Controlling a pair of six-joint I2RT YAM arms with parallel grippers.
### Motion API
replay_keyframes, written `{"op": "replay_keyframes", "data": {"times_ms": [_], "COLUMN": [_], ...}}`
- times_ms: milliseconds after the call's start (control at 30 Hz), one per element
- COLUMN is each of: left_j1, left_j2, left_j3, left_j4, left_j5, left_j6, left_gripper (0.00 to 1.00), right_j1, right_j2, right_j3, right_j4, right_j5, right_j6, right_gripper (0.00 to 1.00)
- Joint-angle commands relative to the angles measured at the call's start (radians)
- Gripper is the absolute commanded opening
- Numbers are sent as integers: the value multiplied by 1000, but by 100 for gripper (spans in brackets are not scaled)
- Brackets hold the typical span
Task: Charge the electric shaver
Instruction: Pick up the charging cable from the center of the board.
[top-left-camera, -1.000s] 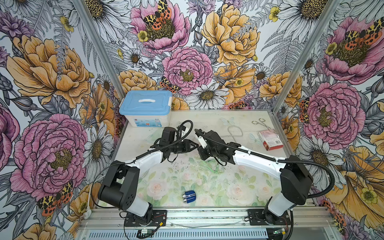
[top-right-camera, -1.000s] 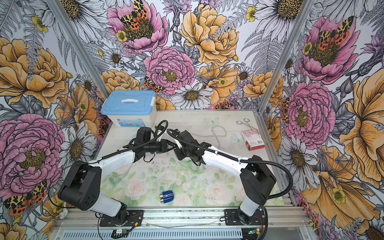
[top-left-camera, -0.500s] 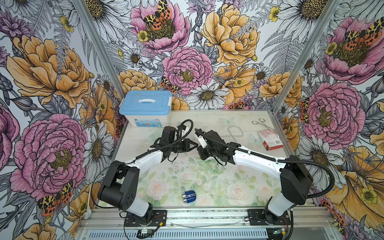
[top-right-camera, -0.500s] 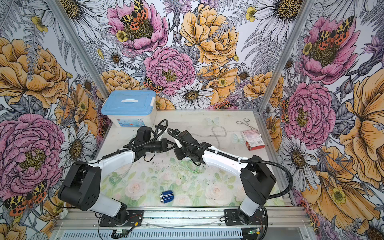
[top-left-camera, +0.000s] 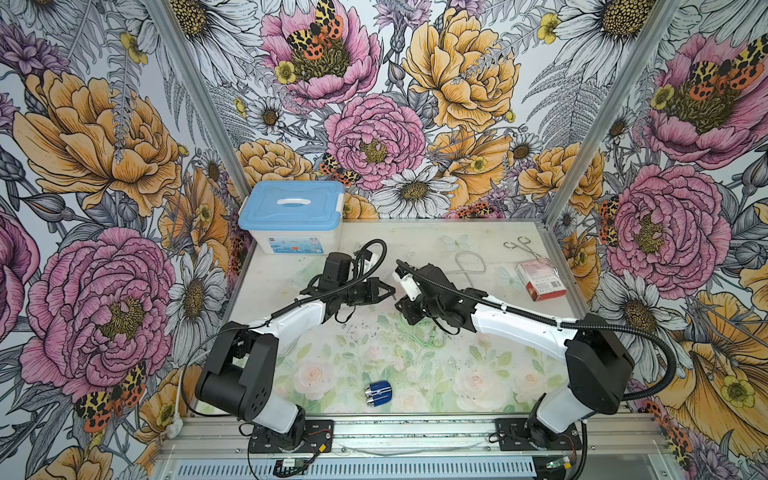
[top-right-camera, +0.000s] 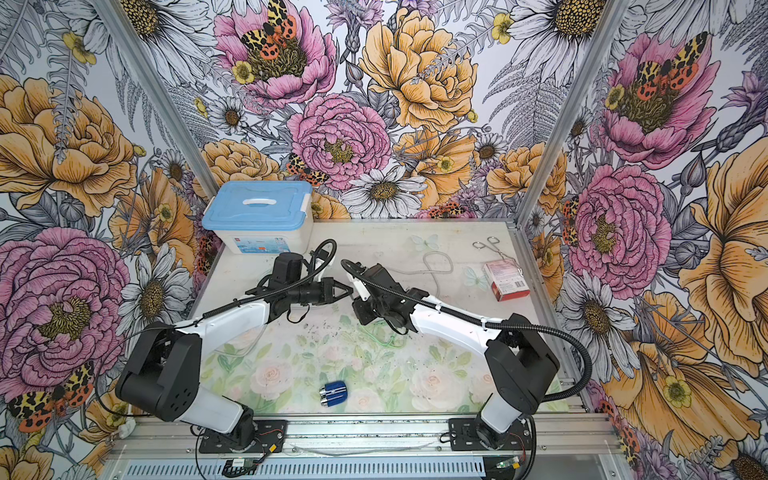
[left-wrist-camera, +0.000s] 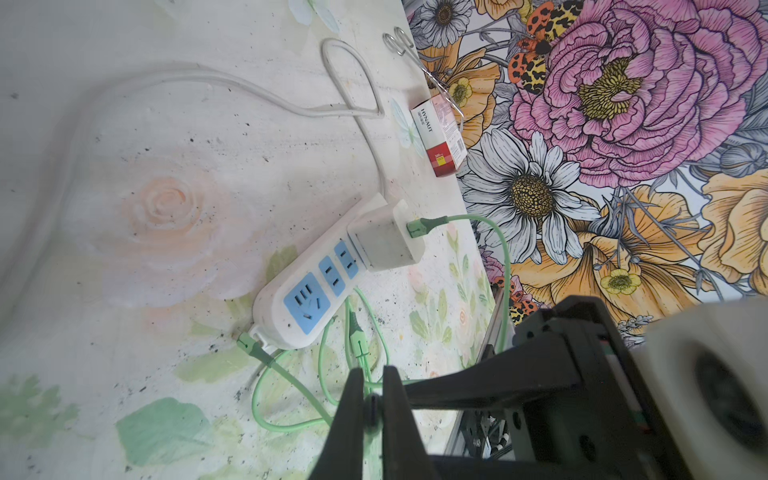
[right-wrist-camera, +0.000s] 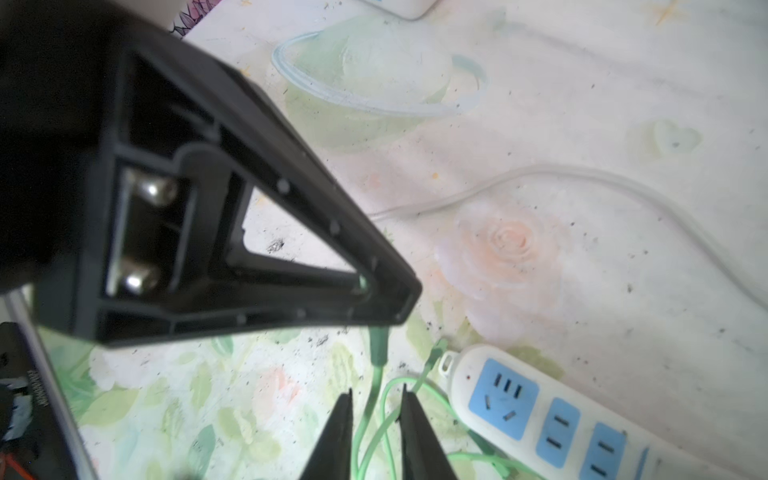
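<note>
Left gripper (left-wrist-camera: 370, 374) pinches the green cable (left-wrist-camera: 422, 227); right gripper (right-wrist-camera: 376, 395) stands slightly parted astride its strands. Electric shaver (top-left-camera: 378, 392) lies near the table's (top-left-camera: 415, 241) front edge, well apart from both. Farther back: white power strip (left-wrist-camera: 299, 299) bearing the charger cube (left-wrist-camera: 386, 241).

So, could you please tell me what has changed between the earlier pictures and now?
Only the right arm visibly moved in the top views. The left gripper is now shut on the green cable, while the right gripper stands open around it, so the cable seems to have passed from right to left. The electric shaver lies untouched near the front edge, as before.
</note>
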Motion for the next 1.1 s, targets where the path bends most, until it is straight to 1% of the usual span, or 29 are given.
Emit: {"op": "replay_keyframes", "data": {"times_ms": [0, 133, 267, 433, 600, 967, 1000, 1067], "left_j1": [1, -16, -35, -45, -51, -64, -65, -66], "left_j2": [-29, -21, -27, -50, -58, -44, -44, -47], "left_j3": [11, 22, 34, 32, 32, 34, 34, 31], "left_j4": [7, 17, 17, 18, 18, 28, 29, 29], "left_j5": [-8, 15, 47, 70, 72, 83, 83, 85], "left_j6": [36, 44, 53, 57, 55, 49, 48, 47], "left_gripper": [0, 0, 0, 0, 0, 0, 0, 0], "right_j1": [-49, -104, -154, -196, -201, -207, -208, -209], "right_j2": [-83, -120, -86, -24, 10, 17, 21, 26], "right_j3": [-36, -49, -38, -20, -1, 4, 4, 4], "right_j4": [12, 71, 100, 108, 114, 175, 179, 188], "right_j5": [-129, -291, -441, -547, -564, -562, -559, -560], "right_j6": [-2, -13, -44, -68, -83, -59, -56, -49], "right_gripper": [30, 32, 32, 32, 30, 21, 19, 12]}}
